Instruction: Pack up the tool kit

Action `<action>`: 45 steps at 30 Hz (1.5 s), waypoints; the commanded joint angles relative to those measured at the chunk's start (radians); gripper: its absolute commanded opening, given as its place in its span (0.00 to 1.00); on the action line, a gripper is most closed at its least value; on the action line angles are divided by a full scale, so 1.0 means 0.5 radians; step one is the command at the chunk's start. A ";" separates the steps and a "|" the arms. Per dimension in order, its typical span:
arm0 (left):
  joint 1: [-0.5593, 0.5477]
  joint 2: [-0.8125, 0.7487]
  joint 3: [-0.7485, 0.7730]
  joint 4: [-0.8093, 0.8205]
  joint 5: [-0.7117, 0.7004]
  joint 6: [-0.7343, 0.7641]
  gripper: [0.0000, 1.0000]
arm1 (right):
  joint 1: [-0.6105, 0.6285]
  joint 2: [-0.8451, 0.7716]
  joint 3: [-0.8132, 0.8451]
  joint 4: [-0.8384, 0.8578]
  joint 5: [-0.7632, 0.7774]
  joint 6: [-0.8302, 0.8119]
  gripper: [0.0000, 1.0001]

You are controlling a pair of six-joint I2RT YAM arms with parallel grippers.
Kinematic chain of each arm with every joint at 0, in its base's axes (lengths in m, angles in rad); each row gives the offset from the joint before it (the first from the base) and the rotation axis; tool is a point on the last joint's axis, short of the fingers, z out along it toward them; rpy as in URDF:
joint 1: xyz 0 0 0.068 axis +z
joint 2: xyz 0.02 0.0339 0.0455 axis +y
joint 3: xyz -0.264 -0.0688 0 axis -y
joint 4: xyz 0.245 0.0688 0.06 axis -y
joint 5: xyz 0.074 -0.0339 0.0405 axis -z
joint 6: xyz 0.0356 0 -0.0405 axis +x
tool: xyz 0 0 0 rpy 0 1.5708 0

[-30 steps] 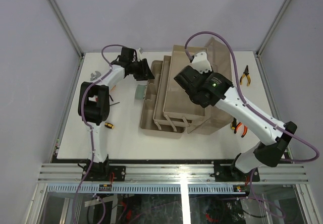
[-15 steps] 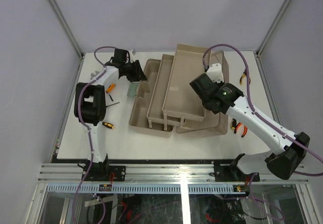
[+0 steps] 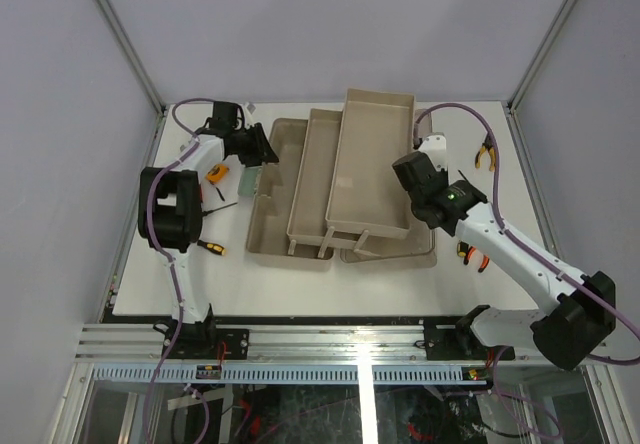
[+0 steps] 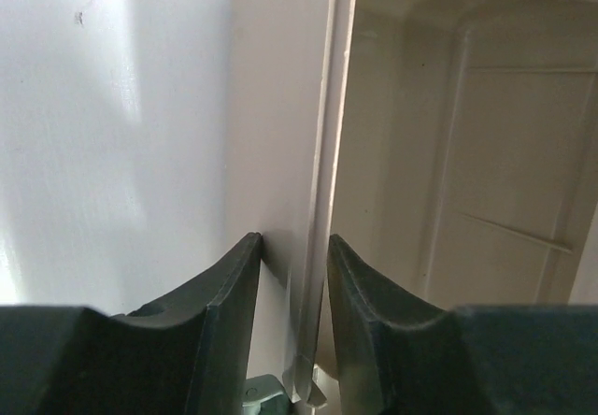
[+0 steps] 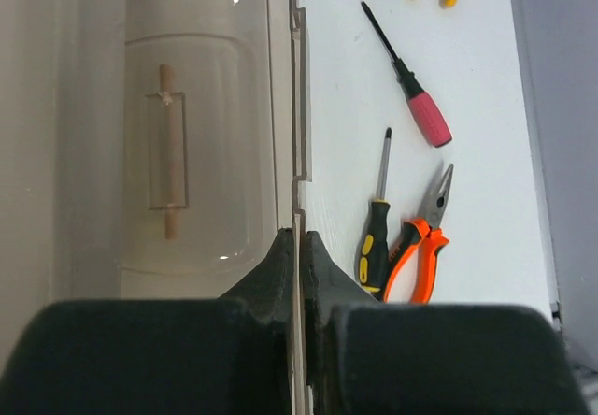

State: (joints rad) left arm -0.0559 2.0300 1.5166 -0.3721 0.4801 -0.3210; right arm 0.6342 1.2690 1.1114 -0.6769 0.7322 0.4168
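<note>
Left arm reaches to the table's far left, elbow folded back; left gripper pinches the toolbox wall between narrowed fingers; right arm stretches forward; right gripper is clamped tight on the lid edge

From my station the toolbox reads as beige moulded plastic, smooth with a dull satin sheen. Its wall between the fingers of the left end effector looks the same. Those fingers, like the ones on the right end effector, are dark matt plastic. The lid is smoky translucent plastic, glossy, and I see the tan handle through it. The desk is smooth, white and faintly shiny. One screwdriver has a pink grip and a dark metal shaft. The pliers have grey metal jaws and orange sleeves.
</note>
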 commanded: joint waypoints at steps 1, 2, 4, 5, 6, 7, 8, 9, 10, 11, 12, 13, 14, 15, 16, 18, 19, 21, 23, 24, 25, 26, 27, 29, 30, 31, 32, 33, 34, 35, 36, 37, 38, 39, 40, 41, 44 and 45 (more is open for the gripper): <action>-0.005 -0.048 -0.046 0.015 0.036 -0.040 0.35 | -0.144 -0.023 -0.084 0.463 -0.134 -0.132 0.01; -0.003 -0.053 -0.054 0.024 0.048 -0.055 0.36 | -0.186 -0.010 -0.090 0.500 -0.163 -0.143 0.03; -0.005 -0.064 -0.071 0.043 0.071 -0.080 0.41 | -0.255 0.028 -0.093 0.558 -0.216 -0.162 0.15; -0.008 -0.068 -0.080 0.050 0.081 -0.087 0.44 | -0.277 0.052 -0.083 0.583 -0.234 -0.179 0.21; -0.008 -0.075 -0.087 0.053 0.088 -0.093 0.47 | -0.291 0.079 -0.067 0.597 -0.243 -0.191 0.28; -0.013 -0.080 -0.092 0.056 0.092 -0.095 0.51 | -0.300 0.107 -0.047 0.604 -0.251 -0.203 0.35; -0.015 -0.085 -0.096 0.059 0.095 -0.097 0.55 | -0.304 0.143 -0.022 0.604 -0.259 -0.214 0.42; -0.014 -0.090 -0.097 0.060 0.099 -0.099 0.58 | -0.303 0.162 0.005 0.598 -0.266 -0.221 0.47; -0.016 -0.093 -0.100 0.063 0.108 -0.103 0.63 | -0.305 0.175 0.028 0.596 -0.272 -0.224 0.53; -0.018 -0.095 -0.100 0.066 0.114 -0.105 0.66 | -0.305 0.182 0.043 0.596 -0.272 -0.222 0.60; -0.018 -0.098 -0.099 0.068 0.120 -0.108 0.69 | -0.305 0.183 0.053 0.600 -0.271 -0.224 0.66; -0.018 -0.101 -0.100 0.072 0.125 -0.111 0.73 | -0.305 0.181 0.063 0.598 -0.273 -0.224 0.71; -0.017 -0.103 -0.100 0.072 0.126 -0.114 0.76 | -0.305 0.174 0.072 0.594 -0.263 -0.221 0.76; -0.017 -0.112 -0.098 0.075 0.127 -0.117 0.79 | -0.305 0.163 0.082 0.587 -0.252 -0.222 0.80; -0.019 -0.116 -0.096 0.077 0.133 -0.117 0.81 | -0.305 0.149 0.087 0.582 -0.238 -0.223 0.83; -0.017 -0.132 -0.086 0.083 0.148 -0.132 0.85 | -0.308 0.106 0.092 0.567 -0.181 -0.223 0.88; -0.019 -0.141 -0.080 0.089 0.156 -0.140 0.85 | -0.310 0.084 0.093 0.556 -0.146 -0.225 0.90; -0.018 -0.153 -0.069 0.096 0.175 -0.155 0.86 | -0.324 0.034 0.096 0.531 -0.079 -0.223 0.96; -0.015 -0.164 -0.048 0.097 0.184 -0.161 0.87 | -0.342 -0.017 0.098 0.502 -0.030 -0.224 1.00; -0.014 -0.170 -0.033 0.095 0.185 -0.164 0.88 | -0.357 -0.041 0.102 0.483 -0.011 -0.226 0.99; -0.012 -0.180 -0.015 0.094 0.191 -0.169 0.89 | -0.372 -0.067 0.105 0.464 0.003 -0.226 0.99; -0.011 -0.193 -0.001 0.094 0.201 -0.179 0.90 | -0.391 -0.107 0.106 0.448 0.018 -0.226 0.99; -0.010 -0.202 0.008 0.098 0.213 -0.188 0.90 | -0.409 -0.134 0.106 0.434 0.022 -0.226 0.99; -0.004 -0.229 0.024 0.115 0.247 -0.222 0.92 | -0.437 -0.189 0.106 0.410 0.020 -0.233 0.99; -0.003 -0.241 0.030 0.128 0.265 -0.244 0.97 | -0.447 -0.214 0.106 0.401 0.018 -0.243 0.99; -0.002 -0.256 0.035 0.140 0.280 -0.264 0.99 | -0.455 -0.234 0.106 0.393 0.012 -0.248 0.99; -0.002 -0.268 0.042 0.149 0.302 -0.290 1.00 | -0.466 -0.250 0.108 0.384 0.009 -0.255 0.99; -0.004 -0.282 0.049 0.161 0.319 -0.309 1.00 | -0.474 -0.261 0.112 0.372 0.007 -0.259 0.99; -0.002 -0.293 0.055 0.171 0.333 -0.325 1.00 | -0.485 -0.268 0.114 0.362 -0.005 -0.259 0.99; -0.004 -0.303 0.058 0.177 0.342 -0.334 1.00 | -0.491 -0.273 0.115 0.356 -0.021 -0.264 0.99; -0.003 -0.317 0.061 0.179 0.356 -0.341 1.00 | -0.496 -0.274 0.113 0.352 -0.035 -0.264 0.99; -0.003 -0.324 0.061 0.182 0.363 -0.348 1.00 | -0.498 -0.271 0.111 0.346 -0.049 -0.260 0.99; -0.002 -0.329 0.058 0.182 0.375 -0.352 1.00 | -0.500 -0.269 0.106 0.343 -0.065 -0.254 0.99; -0.002 -0.336 0.055 0.185 0.385 -0.355 1.00 | -0.501 -0.265 0.098 0.342 -0.080 -0.244 0.99; -0.003 -0.339 0.047 0.187 0.393 -0.357 1.00 | -0.501 -0.261 0.092 0.341 -0.096 -0.233 0.99; -0.003 -0.342 0.038 0.190 0.395 -0.358 1.00 | -0.501 -0.256 0.087 0.339 -0.111 -0.220 0.99; -0.004 -0.356 -0.003 0.207 0.397 -0.368 1.00 | -0.501 -0.244 0.086 0.340 -0.167 -0.193 0.99; -0.002 -0.358 -0.012 0.213 0.400 -0.376 1.00 | -0.500 -0.243 0.094 0.343 -0.182 -0.188 0.99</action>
State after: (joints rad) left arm -0.0559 1.8729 1.5166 -0.3275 0.6460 -0.4866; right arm 0.3889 1.1465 1.1305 -0.5076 0.6773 0.3004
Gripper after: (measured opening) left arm 0.995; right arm 0.991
